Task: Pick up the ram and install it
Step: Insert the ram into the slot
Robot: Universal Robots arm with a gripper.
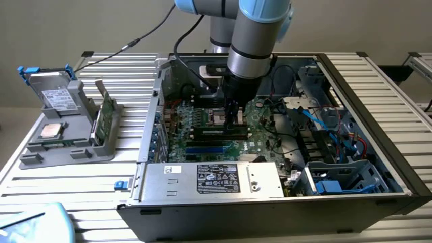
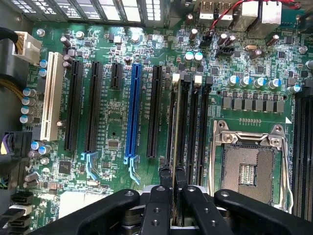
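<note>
So the fingers [image 2: 164, 182] are down inside the open computer case [image 1: 270, 220] pinching the ram [image 2: 176, 122] near one end, with the stick standing on edge along a black slot on the motherboard [image 2: 110, 120], right beside the empty processor socket [image 2: 247, 169].

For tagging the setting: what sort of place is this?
Probably a robotics lab bench: an open PC case on a slatted metal table, a grey parts fixture beside it, and a robot arm reaching in.
</note>
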